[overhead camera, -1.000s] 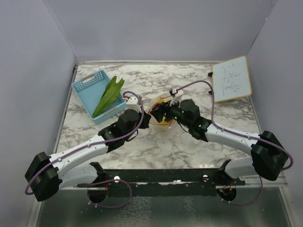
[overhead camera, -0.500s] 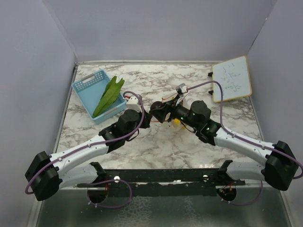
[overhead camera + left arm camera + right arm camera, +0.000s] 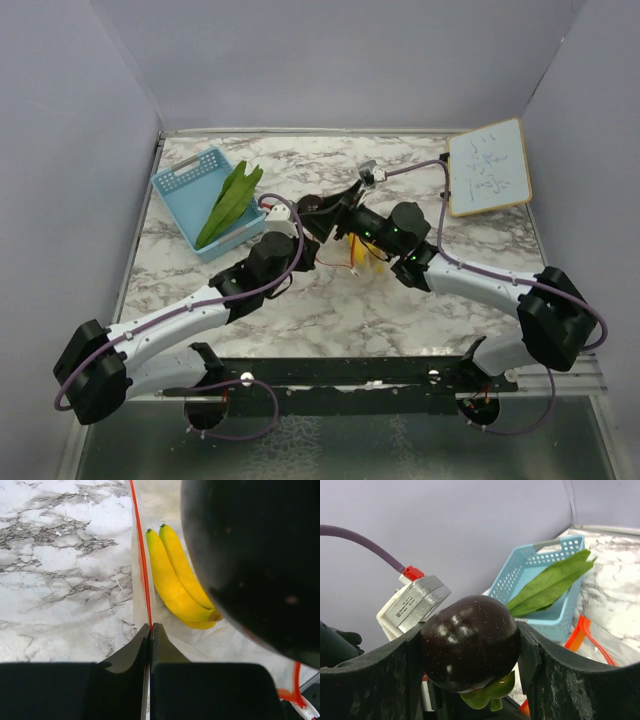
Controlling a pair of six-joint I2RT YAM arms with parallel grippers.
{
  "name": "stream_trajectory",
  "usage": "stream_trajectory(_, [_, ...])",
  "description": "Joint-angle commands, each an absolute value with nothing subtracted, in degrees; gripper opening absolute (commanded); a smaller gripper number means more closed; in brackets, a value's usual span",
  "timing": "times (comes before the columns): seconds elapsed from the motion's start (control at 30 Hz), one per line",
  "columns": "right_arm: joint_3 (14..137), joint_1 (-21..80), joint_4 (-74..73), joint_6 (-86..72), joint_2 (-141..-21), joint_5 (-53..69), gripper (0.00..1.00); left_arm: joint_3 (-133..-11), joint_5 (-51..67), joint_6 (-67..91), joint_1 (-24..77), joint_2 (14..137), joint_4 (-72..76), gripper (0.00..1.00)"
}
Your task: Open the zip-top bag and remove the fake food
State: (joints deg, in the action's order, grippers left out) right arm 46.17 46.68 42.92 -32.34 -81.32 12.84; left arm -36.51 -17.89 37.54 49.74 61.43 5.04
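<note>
Zip-top bag [image 3: 144,580] holds bananas [image 3: 170,580]; basket [image 3: 185,182], green leaf [image 3: 230,203]; right gripper [image 3: 470,652], eggplant [image 3: 467,635].

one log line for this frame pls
left tool: shut on bag zip edge | right tool: holding dark round fruit | bananas: in bag | leaf: in basket

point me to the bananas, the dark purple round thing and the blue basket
bananas [image 3: 172,580], left wrist view, middle of the yellow bunch
dark purple round piece [image 3: 470,647], right wrist view, centre of its glossy skin
blue basket [image 3: 516,579], right wrist view, its mesh side wall
</note>
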Motion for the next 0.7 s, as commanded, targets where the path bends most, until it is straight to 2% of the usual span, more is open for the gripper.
stream_trajectory(0.0, [52.1, 47.0, 48.0, -31.8, -83.9, 16.4, 0.54, -35.6, -17.3, 36.9, 49.6, 60.5, 4.5, 0.00])
stream_trajectory(0.23, [60.5, 47.0, 47.3, -33.3, -89.7, 19.5, 0.54, -34.3, -19.3, 35.2, 49.6, 57.7, 1.2, 0.00])
stream_trajectory(0.43, [70.2, 46.9, 36.4, -28.1, -93.2, 13.7, 0.54, -31.2, -23.1, 35.4, 49.6, 50.8, -4.4, 0.00])
stream_trajectory(0.67, [84.9, 46.9, 24.7, -21.1, -103.1, 12.2, 0.54, -32.8, -24.8, 35.2, 49.5, 46.1, -10.1, 0.00])
